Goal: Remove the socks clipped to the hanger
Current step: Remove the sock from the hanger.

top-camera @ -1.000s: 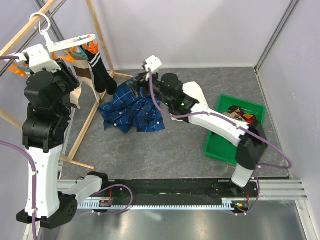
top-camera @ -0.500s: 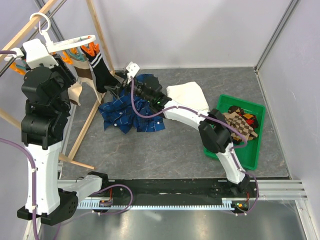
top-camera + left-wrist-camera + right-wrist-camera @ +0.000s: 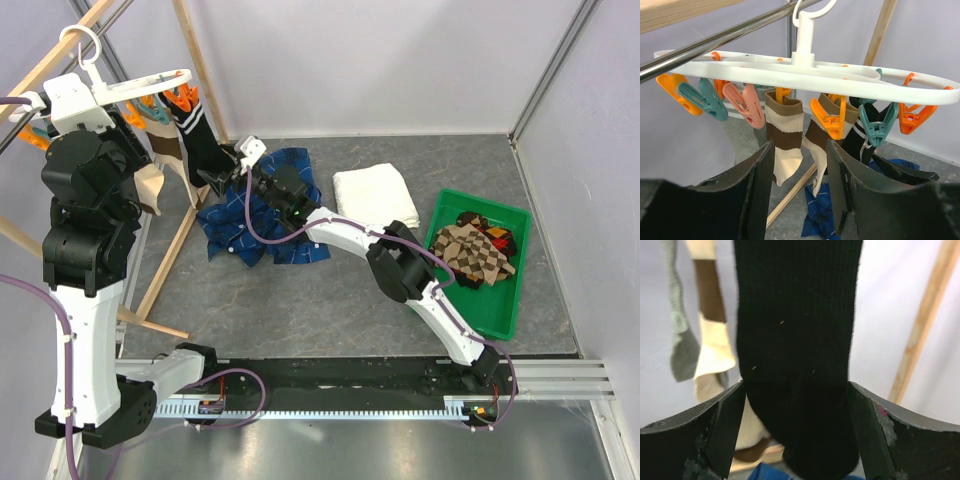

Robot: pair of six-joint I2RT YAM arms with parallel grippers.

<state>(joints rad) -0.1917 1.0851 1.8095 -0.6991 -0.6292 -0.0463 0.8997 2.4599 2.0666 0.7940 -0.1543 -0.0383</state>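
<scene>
Black sock [image 3: 795, 340] hangs vertical from hanger [image 3: 805, 75], toe between spread right gripper [image 3: 796, 410] jaws (unclamped); left gripper [image 3: 800, 165] parted, empty, farther

The hanger [image 3: 790, 75] hangs from a rail at the far left of the counter [image 3: 330, 300], and socks [image 3: 785, 145] dangle from the clips beneath its ring. My left jaws sit just below and in front of it, facing those socks. My right jaws stand at the hanger's right side, with one hanging sock [image 3: 795, 340] between them. A rack pole [image 3: 175, 240] slants down beside that sock. On the counter to its right lies the shirt [image 3: 265, 215], then the folded towel [image 3: 372, 190], then the tray [image 3: 490, 308] at the far right, with more socks [image 3: 478, 245] in it.
</scene>
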